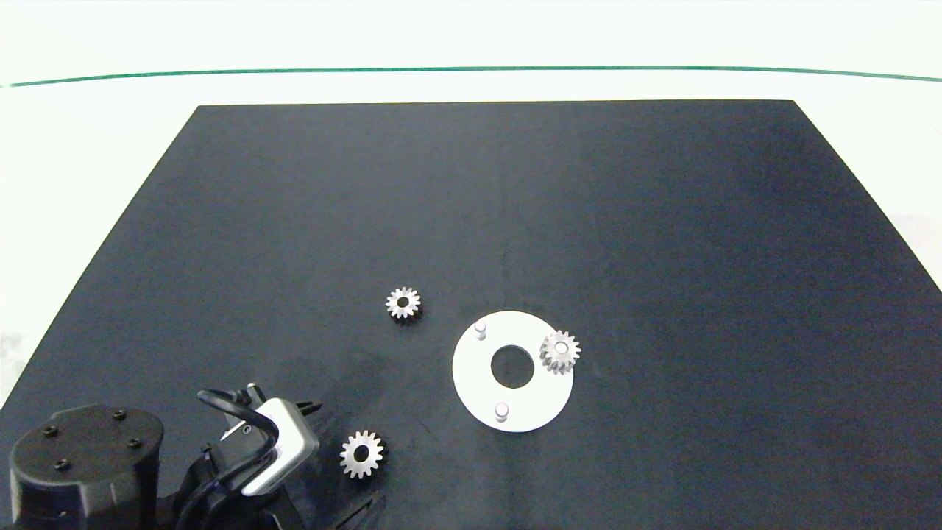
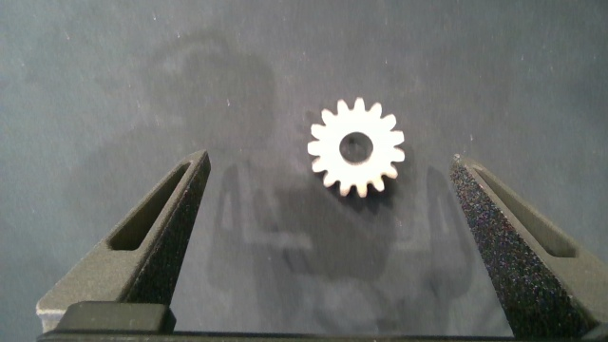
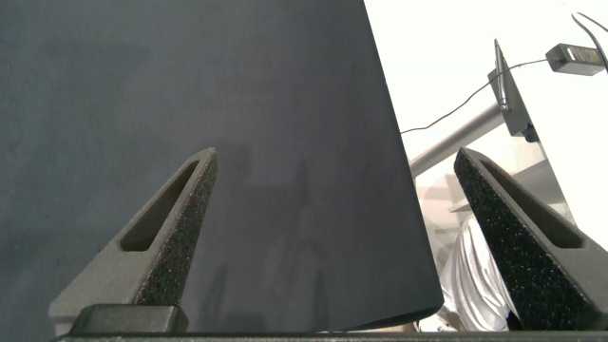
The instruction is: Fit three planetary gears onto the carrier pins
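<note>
L gripper (image 2: 328, 204) is seen at the mat's (image 1: 662, 221) 7 o'clock corner, jaws spread wide, nothing held, poised over the near gear (image 1: 361, 454). A 2nd loose gear (image 1: 403, 302) lies at approx. 10 o'clock from the white disc (image 1: 478, 375). 3rd gear (image 1: 560, 351) is seated at the disc's 3 o'clock; pins (image 1: 480, 328) at 11 and 6 are bare. Step judged: pickup of gear no. 2. Next: descent is needed, gear centred btw. fingers, then closure. R gripper (image 3: 332, 237) is held off the mat's edge, wide, empty.
</note>
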{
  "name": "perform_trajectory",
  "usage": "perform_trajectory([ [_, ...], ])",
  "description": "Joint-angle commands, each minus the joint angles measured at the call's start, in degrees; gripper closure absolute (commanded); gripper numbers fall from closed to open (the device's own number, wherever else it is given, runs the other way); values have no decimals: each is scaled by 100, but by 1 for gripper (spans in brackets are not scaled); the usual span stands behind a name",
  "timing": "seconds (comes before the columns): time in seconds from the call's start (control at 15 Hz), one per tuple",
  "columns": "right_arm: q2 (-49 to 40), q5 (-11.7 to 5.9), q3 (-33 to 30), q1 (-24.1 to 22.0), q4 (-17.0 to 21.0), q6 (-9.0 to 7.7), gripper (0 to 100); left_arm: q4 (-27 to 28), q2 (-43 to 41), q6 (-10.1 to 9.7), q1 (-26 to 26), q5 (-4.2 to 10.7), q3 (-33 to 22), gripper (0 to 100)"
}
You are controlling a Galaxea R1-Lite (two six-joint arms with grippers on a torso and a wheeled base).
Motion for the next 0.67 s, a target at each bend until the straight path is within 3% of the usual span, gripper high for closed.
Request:
perform_trajectory([
  [0.07,8,-14,-8,3,12,-17,0,-46,52,36,-107,2,-1,0],
  [0.47,-27,-14,-8,3,-6,-17,0,-213,377,36,-221,82,-53,0],
  [0.67,-36,-14,-17,3,-6,-17,0,-530,597,36,-336,231,-27,0],
])
